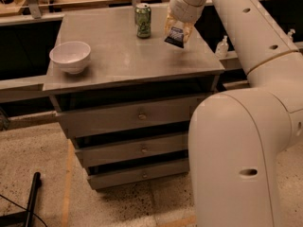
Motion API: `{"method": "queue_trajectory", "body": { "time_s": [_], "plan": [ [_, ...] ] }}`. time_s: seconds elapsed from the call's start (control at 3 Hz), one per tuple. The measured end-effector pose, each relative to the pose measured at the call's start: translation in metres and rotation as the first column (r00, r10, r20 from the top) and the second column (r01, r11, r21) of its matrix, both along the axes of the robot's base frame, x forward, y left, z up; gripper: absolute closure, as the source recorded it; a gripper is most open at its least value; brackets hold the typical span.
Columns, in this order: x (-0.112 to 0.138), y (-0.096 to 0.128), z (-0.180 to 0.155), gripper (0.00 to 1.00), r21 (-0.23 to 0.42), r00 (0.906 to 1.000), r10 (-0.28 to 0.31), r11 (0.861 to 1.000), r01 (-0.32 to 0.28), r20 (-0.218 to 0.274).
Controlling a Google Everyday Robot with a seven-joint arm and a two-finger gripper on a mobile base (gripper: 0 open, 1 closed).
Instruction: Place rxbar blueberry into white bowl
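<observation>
Gripper [177, 30] up over the far right of the bench [118, 60], jaws pinching the flat navy rxbar blueberry [175, 36], tilted, above the smooth grey top. Just left of it, upright green can [143, 20]. Well apart at the near left edge, round glossy white bowl [70, 56].
</observation>
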State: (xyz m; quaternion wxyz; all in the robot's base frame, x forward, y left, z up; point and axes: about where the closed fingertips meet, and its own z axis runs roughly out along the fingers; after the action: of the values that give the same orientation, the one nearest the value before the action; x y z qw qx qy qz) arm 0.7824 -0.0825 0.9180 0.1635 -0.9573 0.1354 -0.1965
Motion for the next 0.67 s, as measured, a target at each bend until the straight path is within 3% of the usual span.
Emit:
{"method": "queue_trajectory", "body": {
  "time_s": [0.33, 0.67],
  "plan": [
    [0.005, 0.023, 0.029, 1.00, 0.072, 0.9966, 0.057, 0.995, -0.062, 0.059],
    [0.007, 0.073, 0.051, 1.00, 0.122, 0.9828, 0.149, 0.979, -0.162, 0.109]
  ]
}}
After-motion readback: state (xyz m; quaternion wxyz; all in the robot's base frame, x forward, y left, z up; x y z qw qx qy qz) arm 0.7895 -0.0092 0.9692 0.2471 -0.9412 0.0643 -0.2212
